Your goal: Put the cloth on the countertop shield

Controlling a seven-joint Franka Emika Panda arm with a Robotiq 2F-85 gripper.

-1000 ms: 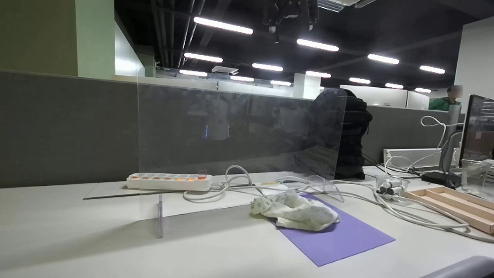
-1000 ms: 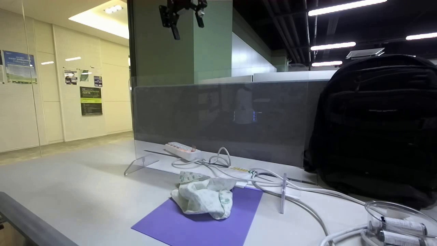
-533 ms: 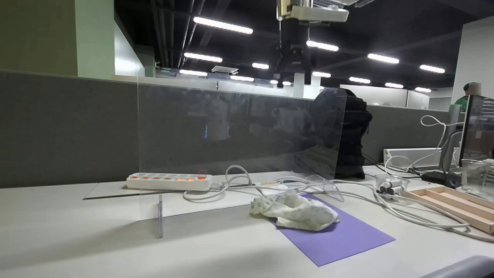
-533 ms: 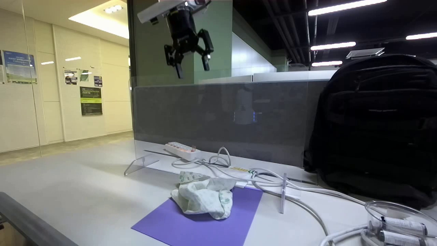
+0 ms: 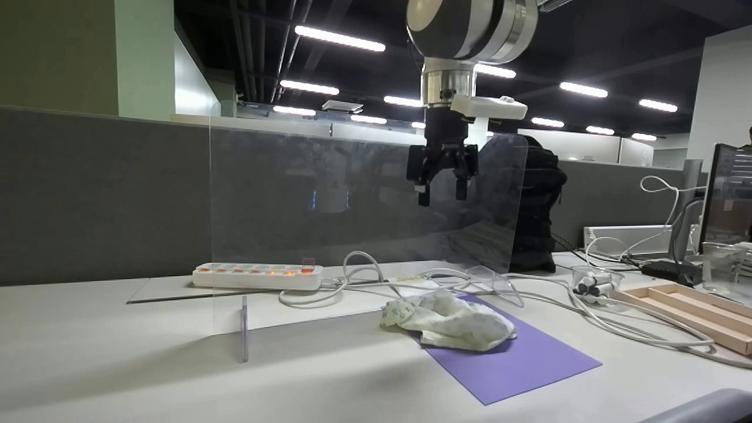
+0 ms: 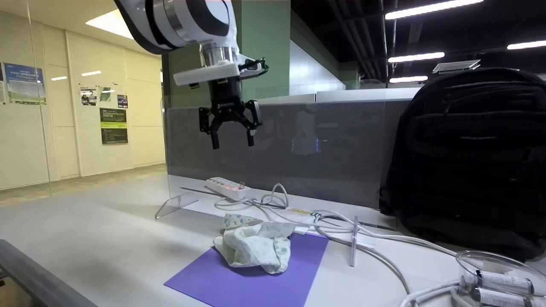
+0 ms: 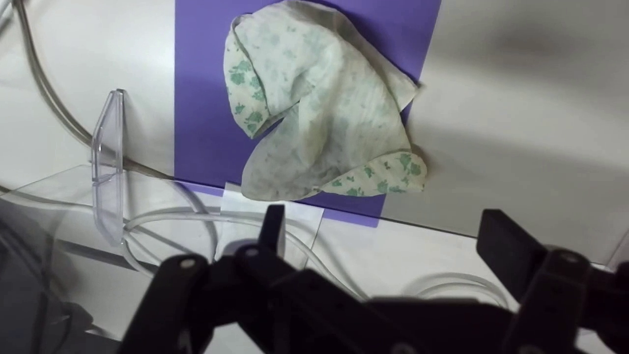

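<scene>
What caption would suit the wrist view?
Open tool in the foreground; rumpled green-patterned cloth lying mostly on a purple sheet.

I see the arm [image 5: 470,35] only in part, cut off by the top edge in both exterior views. In my wrist view the bottom and right edges crop the hand [image 7: 382,223], its nearest parts dark and blurred, and the purple sheet [image 7: 204,108] is cut at the top and partly hidden beneath the cloth [image 7: 329,113]. The right edge cuts the monitor [image 5: 728,202] in an exterior view, and the print on the black-and-green poster [image 6: 114,128] is too small for me to read.
</scene>
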